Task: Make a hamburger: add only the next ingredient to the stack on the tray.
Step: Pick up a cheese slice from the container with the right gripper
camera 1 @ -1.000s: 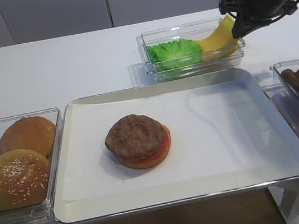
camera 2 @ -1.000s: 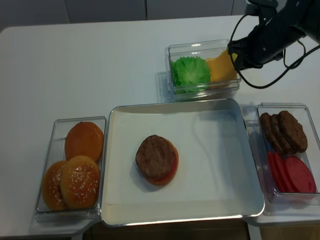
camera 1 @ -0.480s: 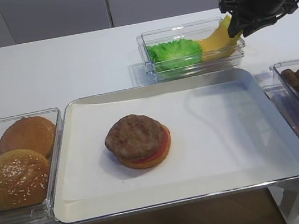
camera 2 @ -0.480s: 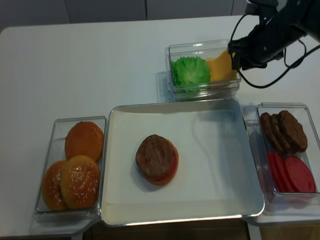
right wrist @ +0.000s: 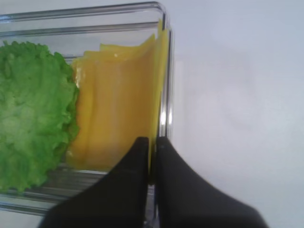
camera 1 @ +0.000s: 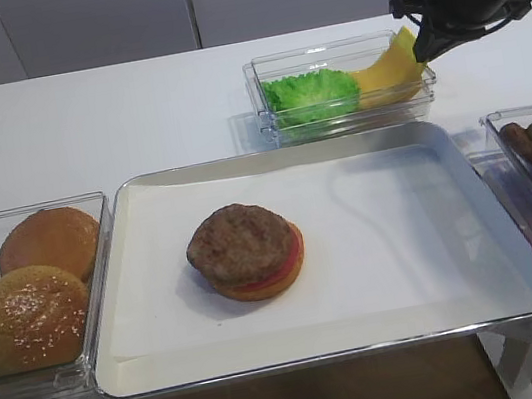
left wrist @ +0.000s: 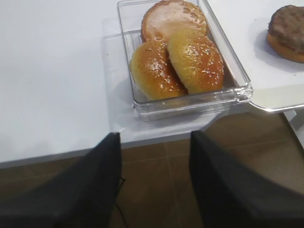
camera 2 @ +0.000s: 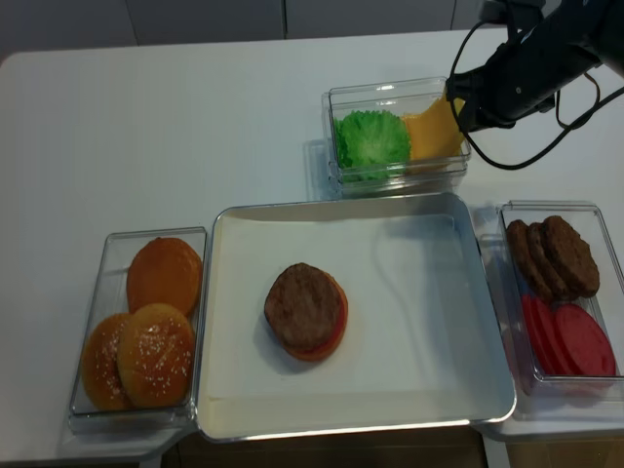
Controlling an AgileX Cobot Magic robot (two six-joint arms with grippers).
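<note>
Right gripper hangs at the far right, jaws pinched together on cheese; left gripper stands open, low.

On my screen the cheese slice reads a plain, even yellow, upper right of the high view. Beside it the lettuce is bright ruffled green. Mid-frame, the stack shows a mottled brown patty, a red tomato edge and a tan bun, on the silver tray with its white paper. The right pincer is black. At far left the buns are golden, speckled with pale seeds. The worktop is white.
</note>
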